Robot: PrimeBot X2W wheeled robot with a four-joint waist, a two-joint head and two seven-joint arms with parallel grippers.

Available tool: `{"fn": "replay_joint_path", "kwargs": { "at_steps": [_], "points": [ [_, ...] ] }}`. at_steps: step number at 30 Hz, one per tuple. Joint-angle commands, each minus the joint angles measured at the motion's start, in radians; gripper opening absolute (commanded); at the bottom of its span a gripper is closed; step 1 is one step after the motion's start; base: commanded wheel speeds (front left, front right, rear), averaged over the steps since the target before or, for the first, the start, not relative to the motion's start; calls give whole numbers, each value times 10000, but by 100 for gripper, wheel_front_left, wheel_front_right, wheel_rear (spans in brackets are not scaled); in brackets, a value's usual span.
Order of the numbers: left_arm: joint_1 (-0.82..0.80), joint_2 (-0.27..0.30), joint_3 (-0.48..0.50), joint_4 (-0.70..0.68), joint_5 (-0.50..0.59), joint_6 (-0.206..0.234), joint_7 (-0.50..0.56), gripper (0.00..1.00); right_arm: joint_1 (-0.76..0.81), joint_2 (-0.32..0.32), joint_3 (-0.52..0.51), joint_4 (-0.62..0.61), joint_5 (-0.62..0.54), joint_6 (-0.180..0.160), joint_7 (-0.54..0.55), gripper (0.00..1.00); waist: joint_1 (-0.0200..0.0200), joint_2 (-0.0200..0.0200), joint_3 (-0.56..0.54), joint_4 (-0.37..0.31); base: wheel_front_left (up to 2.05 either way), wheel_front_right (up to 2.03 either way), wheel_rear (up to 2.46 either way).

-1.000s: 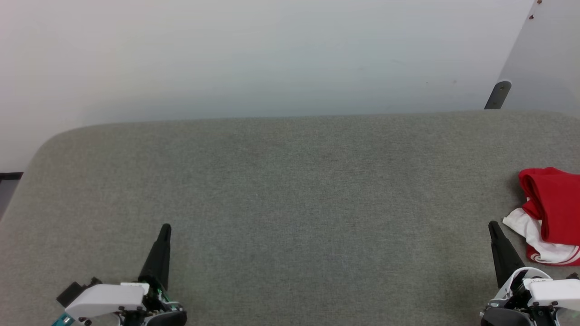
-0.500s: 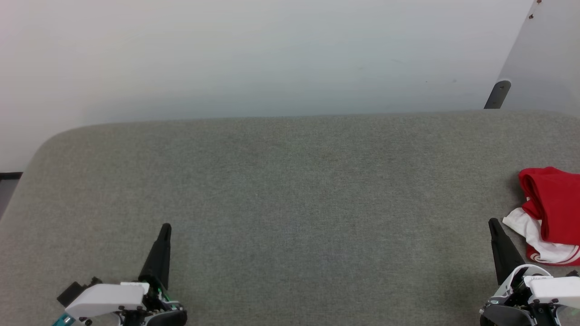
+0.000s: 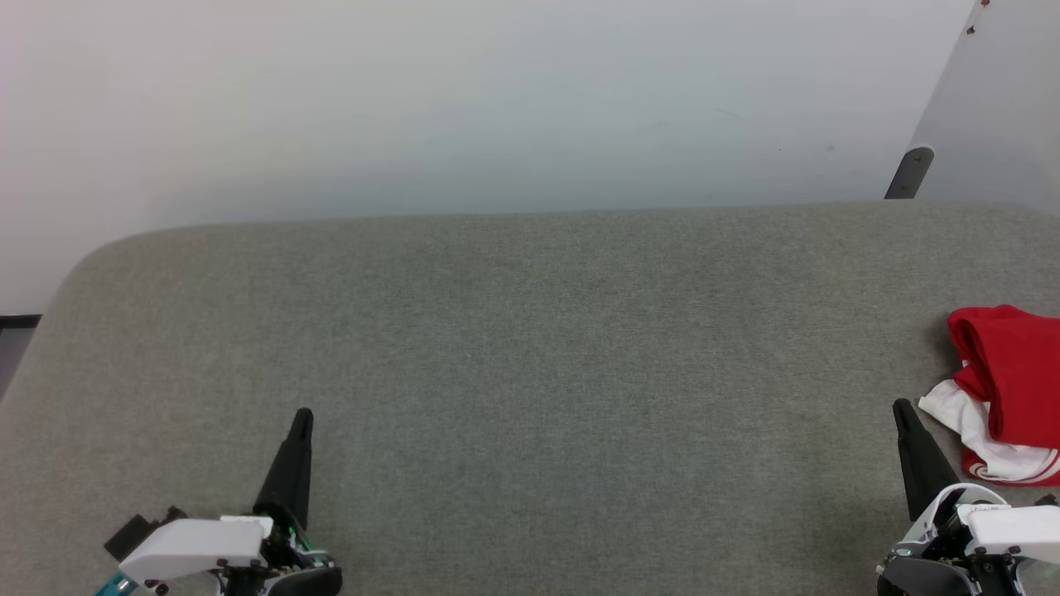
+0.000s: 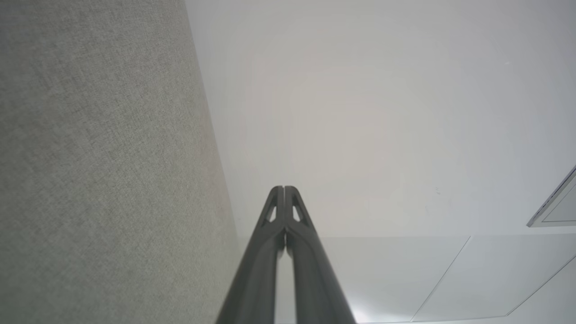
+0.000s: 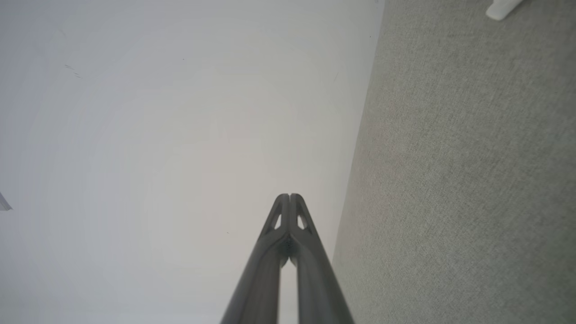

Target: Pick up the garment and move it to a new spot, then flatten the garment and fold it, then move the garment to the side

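left tool (image 3: 303,414) clenched | right tool (image 3: 899,407) clenched | garment (image 3: 1006,381) loosely folded, red-white, on woven grey table (image 3: 530,331)

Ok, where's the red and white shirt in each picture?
Head view: the red and white shirt lies folded at the far right edge, just right of the right gripper.
Right wrist view: a small white bit in the top right corner, probably its sleeve.
Left wrist view: gray fabric surface down the left, pale wall beyond.
Shared landmark: that gray fabric surface.
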Motion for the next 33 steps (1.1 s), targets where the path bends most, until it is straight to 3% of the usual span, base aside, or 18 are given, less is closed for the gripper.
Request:
{"fn": "replay_joint_path", "kwargs": {
  "at_steps": [1,33],
  "points": [
    [-92,1,24,9,-27,-57,31,0,-31,40,0,-1,38,4,26,0,0,0,0,0,0,0,0],
    [-91,1,24,7,-30,-57,28,0,-30,40,2,-1,40,4,24,0,0,0,0,0,0,0,0]
  ]
}}
